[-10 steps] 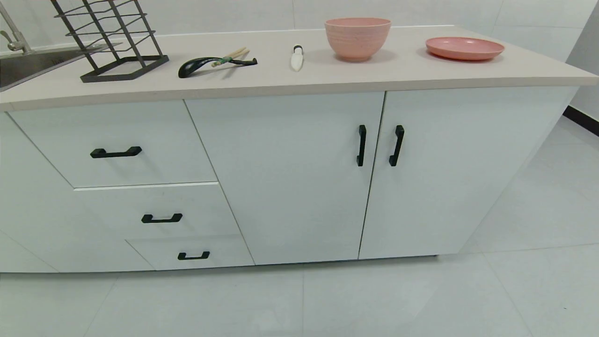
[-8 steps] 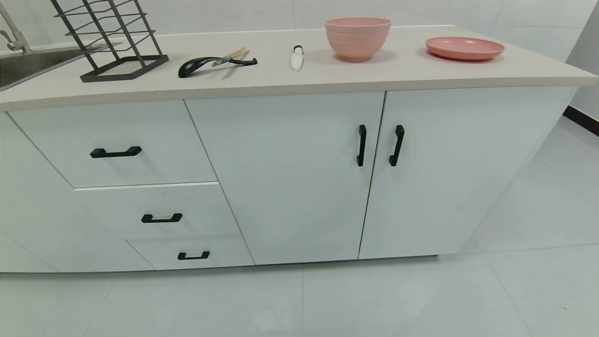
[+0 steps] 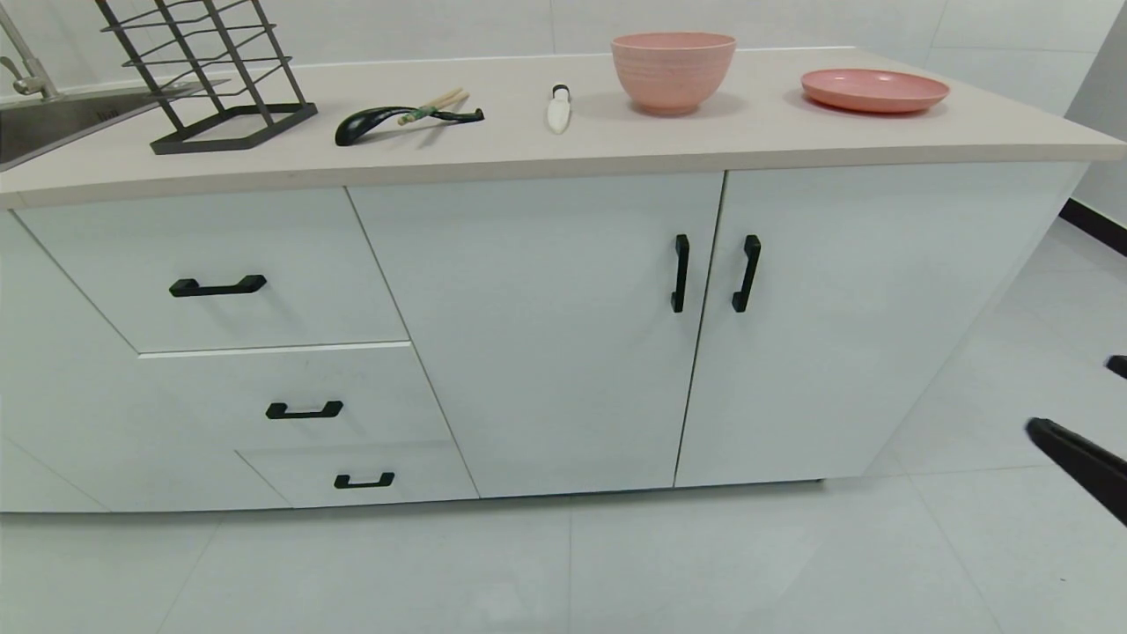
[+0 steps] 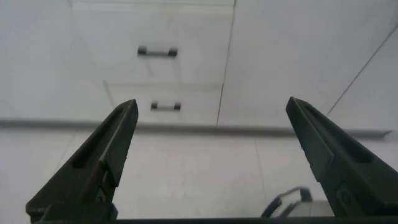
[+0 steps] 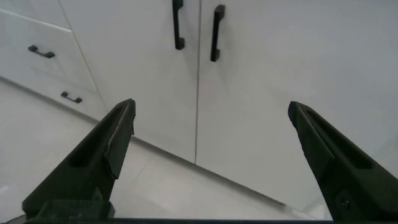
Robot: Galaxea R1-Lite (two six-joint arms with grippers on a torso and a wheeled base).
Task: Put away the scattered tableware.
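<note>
1. The left gripper [image 4: 211, 112] is seen with its 2 fingers spread wide and nothing held between them. It is held low, facing the lower drawers [image 4: 158, 78].
2. A sink [image 3: 53, 119] is set into the left end of the countertop [image 3: 616, 145], and a black wire rack [image 3: 211, 84] is stood just beside it.
3. A black spoon [image 3: 365, 125] is laid near the rack, and a pair of chopsticks [image 3: 436, 104] is rested across its handle.
4. A small white utensil [image 3: 558, 113] with a dark end is laid between the spoon and the bowl, apart from both. Its kind cannot be told.
5. A pink bowl [image 3: 673, 70] is stood upright toward the back of the countertop.
6. A pink plate [image 3: 873, 90] is laid flat near the right end, well apart from the bowl.
7. Beneath the countertop, 3 drawers are stacked on the left. To their right, 2 cabinet doors [image 3: 546, 335] are shut, with their upright black handles [image 3: 680, 273] set side by side.
8. The right gripper [image 3: 1071, 394] is seen at the right edge of the head view, low over the floor [image 3: 748, 563]. Its fingers are parted wide and nothing is gripped.
</note>
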